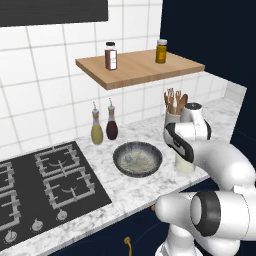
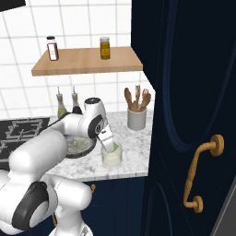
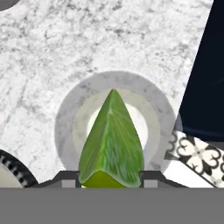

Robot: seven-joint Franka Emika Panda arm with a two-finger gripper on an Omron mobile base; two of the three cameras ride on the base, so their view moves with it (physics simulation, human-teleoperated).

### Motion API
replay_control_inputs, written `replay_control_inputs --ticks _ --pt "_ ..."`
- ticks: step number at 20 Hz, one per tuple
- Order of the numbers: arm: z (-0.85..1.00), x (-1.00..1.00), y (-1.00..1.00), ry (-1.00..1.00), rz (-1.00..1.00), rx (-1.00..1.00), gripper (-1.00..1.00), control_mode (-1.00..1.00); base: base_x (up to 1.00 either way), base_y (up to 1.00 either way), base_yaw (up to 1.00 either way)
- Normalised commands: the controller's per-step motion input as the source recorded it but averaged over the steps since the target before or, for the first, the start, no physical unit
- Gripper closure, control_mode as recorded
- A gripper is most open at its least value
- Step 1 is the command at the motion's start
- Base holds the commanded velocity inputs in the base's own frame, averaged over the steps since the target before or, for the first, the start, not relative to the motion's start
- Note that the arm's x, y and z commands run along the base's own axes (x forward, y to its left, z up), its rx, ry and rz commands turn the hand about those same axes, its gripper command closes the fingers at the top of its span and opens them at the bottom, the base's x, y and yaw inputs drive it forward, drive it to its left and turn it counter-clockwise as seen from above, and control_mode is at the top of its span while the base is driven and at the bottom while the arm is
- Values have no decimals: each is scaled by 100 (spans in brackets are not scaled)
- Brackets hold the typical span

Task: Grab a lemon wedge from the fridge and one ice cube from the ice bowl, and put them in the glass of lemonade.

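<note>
My gripper (image 3: 111,177) is shut on a green-yellow lemon wedge (image 3: 111,140), whose tip points away from the hand. Right under the wedge stands the glass of lemonade (image 3: 65,118), seen from above on the marble counter. In the right base view the gripper (image 2: 109,145) hangs just over the glass (image 2: 112,157), near the counter's front edge. The ice bowl (image 1: 119,150) sits to the left of the glass (image 1: 186,166); its pale inside shows no single ice cube that I can make out. The fridge is out of view.
A utensil cup (image 2: 137,118) with wooden spoons stands behind the glass. Two oil bottles (image 1: 104,129) stand behind the bowl, with a gas stove (image 1: 45,185) to the left. A wooden shelf (image 1: 140,67) with two jars hangs above. A tall navy cabinet (image 2: 193,115) rises at the right.
</note>
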Motion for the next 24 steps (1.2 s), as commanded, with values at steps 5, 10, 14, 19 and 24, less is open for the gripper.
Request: replay_control_inputs --ticks 5,10,14,19,24 --pt "-13 13 -12 0 0 0 100 -100 0 0 0" --pt "-12 15 -7 0 0 0 100 -100 0 0 0" --pt "-4 -11 0 -4 0 0 100 -100 0 0 0" --pt "0 -42 3 -10 0 0 100 -100 0 0 0" --pt "0 -11 11 -4 -1 0 100 -100 0 0 0"
